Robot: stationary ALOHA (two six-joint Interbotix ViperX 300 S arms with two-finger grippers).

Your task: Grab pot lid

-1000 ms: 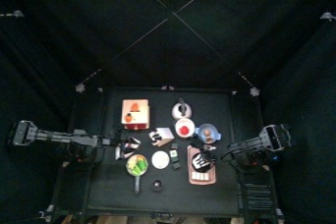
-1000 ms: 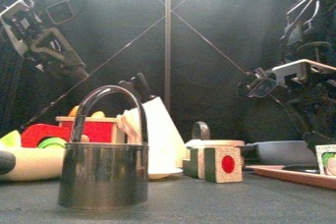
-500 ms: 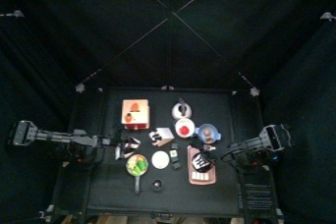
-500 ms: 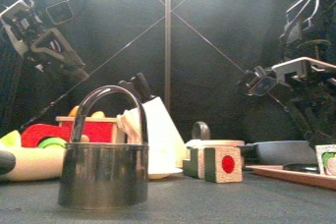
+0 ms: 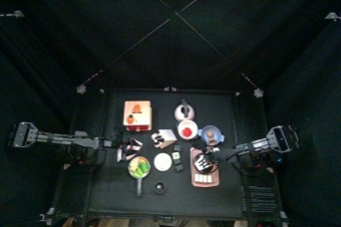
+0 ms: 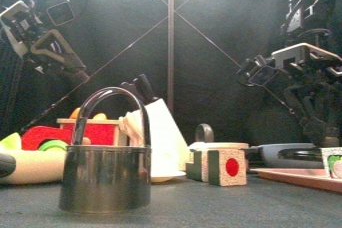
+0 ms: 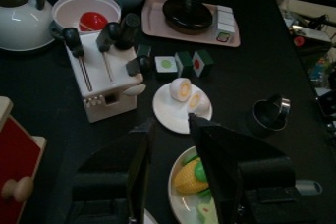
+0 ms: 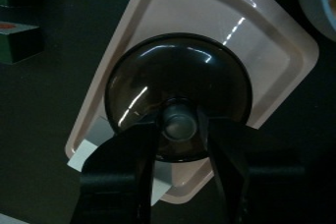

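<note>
- Black curtains enclosed a small black table [image 5: 100, 186] crowded with kitchen items.
- Pot lid [image 8: 178, 92]: dark glass dome with a central knob [image 8: 179, 122], just above a pink tray [image 8: 256, 33] at the table's right front.
- Right gripper [image 8: 176, 141]: poised directly above the lid, jaws on either side of the knob, closed on it and holding it.
- Progress, as judged: approach, alignment and closing on the knob done; lifting had begun.
- Left gripper [image 7: 182, 154]: resting above the table's left side over a plate of green and yellow food [image 7: 195, 177], jaws apart, empty.
- Neighbouring items: knife block [image 7: 102, 69], white plate with an egg [image 7: 182, 103], white kettle [image 7: 24, 17], metal cup [image 6: 106, 177], wooden cube with a red dot [image 6: 217, 163].
- Change from the earlier frames: in the front view the right arm's gripper [image 6: 274, 70] had swung into a different pose and sat slightly higher in the picture; the left arm and other table items were unchanged.
</note>
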